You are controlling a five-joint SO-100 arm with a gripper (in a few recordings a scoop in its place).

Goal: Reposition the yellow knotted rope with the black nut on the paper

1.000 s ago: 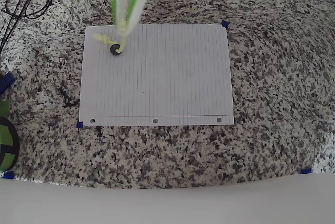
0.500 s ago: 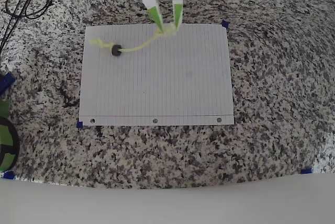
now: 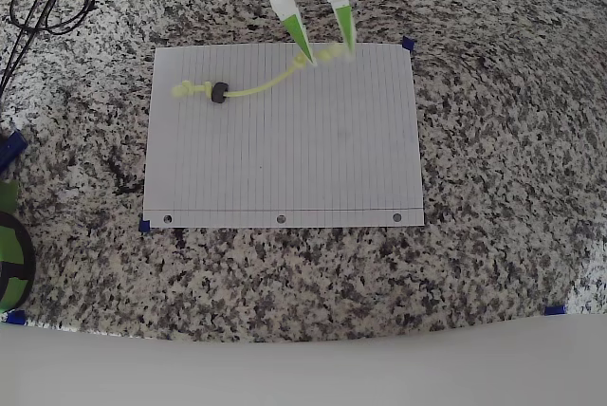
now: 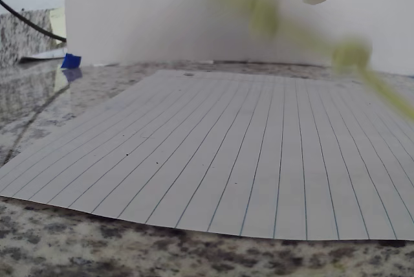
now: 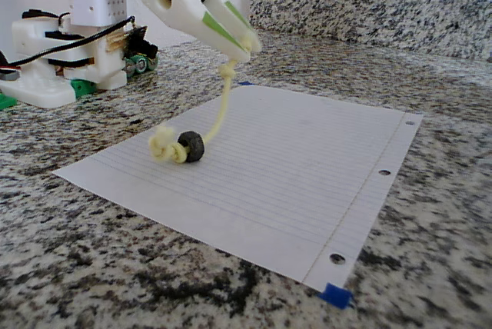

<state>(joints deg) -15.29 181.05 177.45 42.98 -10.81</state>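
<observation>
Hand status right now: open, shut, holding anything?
Hand: fingers spread, yet one end of the yellow rope hangs from its tip; black nut rests on the paper.

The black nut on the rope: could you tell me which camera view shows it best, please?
The fixed view: the black nut sits large and sharp on the paper, beside the yellow knotted rope's end knot. The overhead view shows it small. In the wrist view I cannot make it out.

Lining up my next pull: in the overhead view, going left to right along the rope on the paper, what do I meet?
Rope's knotted free end → black nut → the rope's rising stretch → gripper, whose jaws straddle the blurred far end, near the paper's top edge.
</observation>
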